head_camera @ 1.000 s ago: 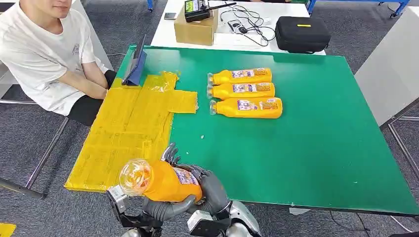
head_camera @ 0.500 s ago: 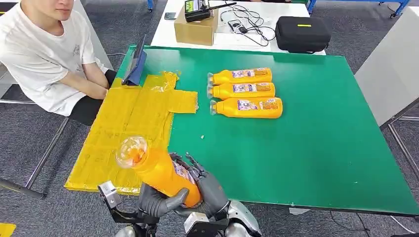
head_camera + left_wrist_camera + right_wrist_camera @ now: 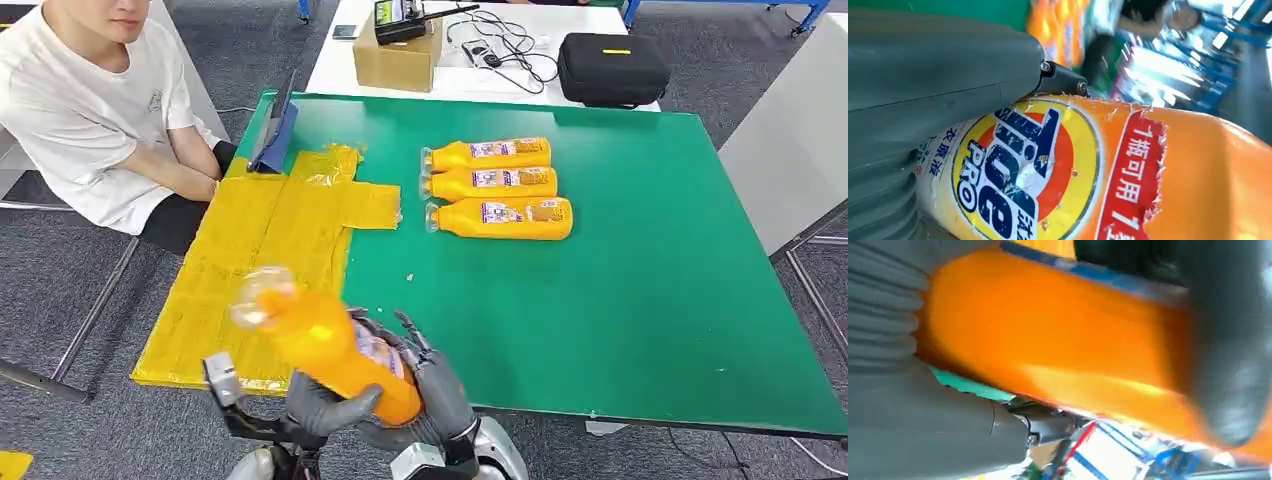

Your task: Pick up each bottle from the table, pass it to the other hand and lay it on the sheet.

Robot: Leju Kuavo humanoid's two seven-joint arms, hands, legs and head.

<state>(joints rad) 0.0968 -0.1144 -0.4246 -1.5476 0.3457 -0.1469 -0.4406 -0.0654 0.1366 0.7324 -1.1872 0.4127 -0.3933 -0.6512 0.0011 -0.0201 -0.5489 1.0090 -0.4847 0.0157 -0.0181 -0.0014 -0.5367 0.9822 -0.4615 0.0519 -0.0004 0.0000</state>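
- Green table (image 3: 620, 300) is the landmark; a person (image 3: 90, 110) in a white shirt sits at its far left corner.
- Yellow sheet (image 3: 260, 250) covers the table's left part, running from near that corner to the near edge.
- Three orange bottles (image 3: 498, 182) lie side by side on the table's middle, right of the sheet, necks pointing toward it.
- Orange held bottle (image 3: 335, 350) is tilted over the table's near edge, its clear neck end raised over the sheet's near right corner; the label shows a blue, red and yellow logo, its edges torn.
- Left hand (image 3: 325, 410) grips the held bottle from below, thumb wrapped across its base.
- Right hand (image 3: 425, 385) is against the same bottle's right side, fingers partly spread above it; whether it truly grips, I cannot tell.
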